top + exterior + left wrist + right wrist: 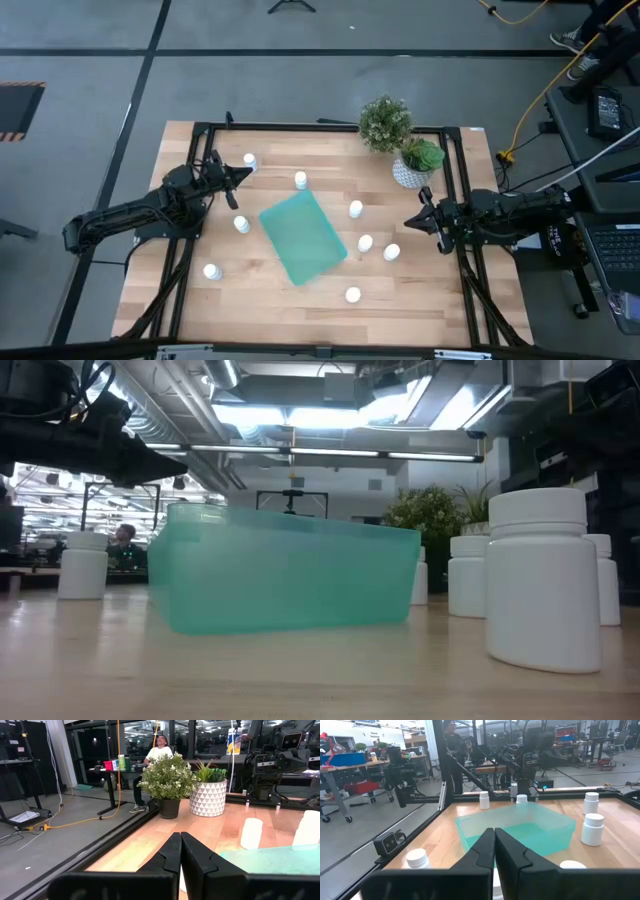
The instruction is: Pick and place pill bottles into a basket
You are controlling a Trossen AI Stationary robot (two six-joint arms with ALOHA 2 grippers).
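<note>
The teal basket [303, 237] [285, 575] rests flat on the wooden table's middle, turned at a slant. Several white pill bottles stand upright on their bases around it: one at the far left [249, 160], one behind the basket [300, 180], two on its left [241, 224], three on its right [365, 243], and one near the front [352, 295] [543, 580]. My left gripper [248, 171] [180, 837] hovers shut at the table's left, holding nothing. My right gripper [408, 222] [494, 831] hovers shut at the right, pointing toward the basket [520, 827].
A leafy plant in a dark pot [385, 122] [169, 780] and a white patterned pot with a green plant [415, 165] [207, 795] stand at the far right. A black frame [462, 200] rims the table. People are in the room beyond it.
</note>
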